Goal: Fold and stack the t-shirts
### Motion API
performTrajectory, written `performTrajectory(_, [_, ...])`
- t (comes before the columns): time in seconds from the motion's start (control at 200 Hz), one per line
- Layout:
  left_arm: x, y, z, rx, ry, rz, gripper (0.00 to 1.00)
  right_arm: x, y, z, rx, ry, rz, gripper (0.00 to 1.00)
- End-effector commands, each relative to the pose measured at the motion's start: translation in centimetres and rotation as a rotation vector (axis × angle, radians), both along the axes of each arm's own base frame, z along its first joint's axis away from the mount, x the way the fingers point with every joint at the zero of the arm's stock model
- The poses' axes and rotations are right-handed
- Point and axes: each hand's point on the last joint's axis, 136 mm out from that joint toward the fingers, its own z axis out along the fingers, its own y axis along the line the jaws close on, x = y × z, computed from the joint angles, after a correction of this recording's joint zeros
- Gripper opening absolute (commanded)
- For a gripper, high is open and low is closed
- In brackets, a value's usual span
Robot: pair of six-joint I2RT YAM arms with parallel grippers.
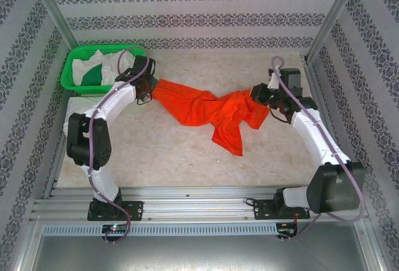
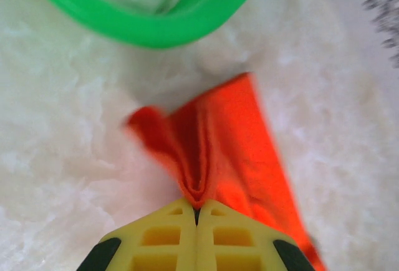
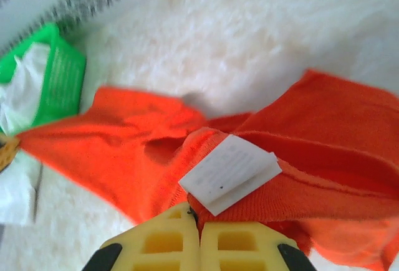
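Right now I see the left end effector (image 2: 197,212) pinched shut on one end of the orange t-shirt (image 1: 206,110) beside the green basket (image 1: 75,65). The right end effector (image 3: 199,216) is clamped by its white label (image 3: 230,172), and the cloth stretches over the table (image 1: 187,152) between them.

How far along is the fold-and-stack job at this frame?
Done: a white t-shirt is folded in front of the basket. In hand: the left gripper and right gripper are shut on opposite ends of the orange t-shirt, the right by its neck label. Left: folding it, plus the white and green tees in the basket.
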Motion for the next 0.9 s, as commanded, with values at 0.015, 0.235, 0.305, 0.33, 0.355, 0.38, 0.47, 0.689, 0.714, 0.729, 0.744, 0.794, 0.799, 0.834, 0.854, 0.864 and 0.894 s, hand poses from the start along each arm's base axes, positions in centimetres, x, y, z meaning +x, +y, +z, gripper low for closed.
performTrajectory(0.015, [-1.8, 0.8, 2.6, 0.068, -0.015, -0.019, 0.0, -0.2, -1.3, 4.8, 0.042, -0.101, -0.054, 0.0])
performTrajectory(0.235, [-4.5, 1.9, 7.0, 0.089, -0.083, -0.021, 0.0, -4.3, -4.8, 10.6, 0.01, -0.295, -0.175, 0.0])
performTrajectory(0.305, [-5.3, 2.1, 8.2, 0.088, -0.094, -0.021, 0.0, -5.4, -5.2, 12.7, -0.02, -0.368, -0.178, 0.0])
performTrajectory(0.33, [-5.6, 2.1, 8.5, 0.086, -0.097, -0.021, 0.0, -5.7, -5.3, 13.3, -0.031, -0.389, -0.181, 0.0])
performTrajectory(0.355, [-5.7, 2.1, 9.1, 0.08, -0.106, -0.018, 0.0, -5.8, -5.4, 13.9, -0.036, -0.407, -0.184, 0.0])
performTrajectory(0.38, [-5.8, 2.1, 9.5, 0.074, -0.114, -0.014, 0.0, -5.9, -5.5, 14.4, -0.038, -0.422, -0.187, 0.0])
performTrajectory(0.47, [-5.5, 2.0, 10.9, 0.058, -0.141, -0.006, 0.0, -5.4, -5.6, 16.3, -0.028, -0.46, -0.194, 0.0])
performTrajectory(0.689, [-1.8, 1.0, 14.3, 0.046, -0.217, -0.045, 0.0, -0.1, -5.7, 17.2, -0.008, -0.433, -0.184, 0.0])
performTrajectory(0.714, [-1.3, 0.9, 14.4, 0.043, -0.217, -0.048, 0.0, 0.8, -5.7, 17.2, -0.002, -0.427, -0.18, 0.0])
performTrajectory(0.729, [-1.0, 1.0, 14.5, 0.041, -0.218, -0.048, 0.0, 1.3, -5.7, 17.0, 0.002, -0.419, -0.179, 0.0])
performTrajectory(0.744, [-0.7, 0.9, 14.5, 0.039, -0.218, -0.049, 0.0, 1.8, -5.7, 16.9, 0.005, -0.411, -0.182, 0.0])
performTrajectory(0.794, [0.1, 0.9, 14.5, 0.048, -0.207, -0.055, 0.0, 3.4, -6.1, 16.2, 0.015, -0.374, -0.206, 0.0])
performTrajectory(0.799, [0.1, 0.9, 14.5, 0.049, -0.206, -0.055, 0.0, 3.4, -6.1, 16.2, 0.015, -0.374, -0.206, 0.0])
performTrajectory(0.834, [0.3, 1.0, 14.1, 0.053, -0.185, -0.052, 0.0, 4.4, -6.4, 15.4, 0.026, -0.343, -0.223, 0.0])
performTrajectory(0.854, [0.4, 1.0, 13.9, 0.051, -0.176, -0.055, 0.0, 4.8, -6.5, 15.0, 0.028, -0.329, -0.231, 0.0])
performTrajectory(0.864, [0.4, 1.0, 13.8, 0.051, -0.172, -0.055, 0.0, 5.0, -6.5, 14.8, 0.031, -0.323, -0.23, 0.0])
performTrajectory(0.894, [0.5, 0.9, 13.6, 0.051, -0.162, -0.058, 0.0, 5.2, -6.4, 14.4, 0.04, -0.313, -0.232, 0.0])
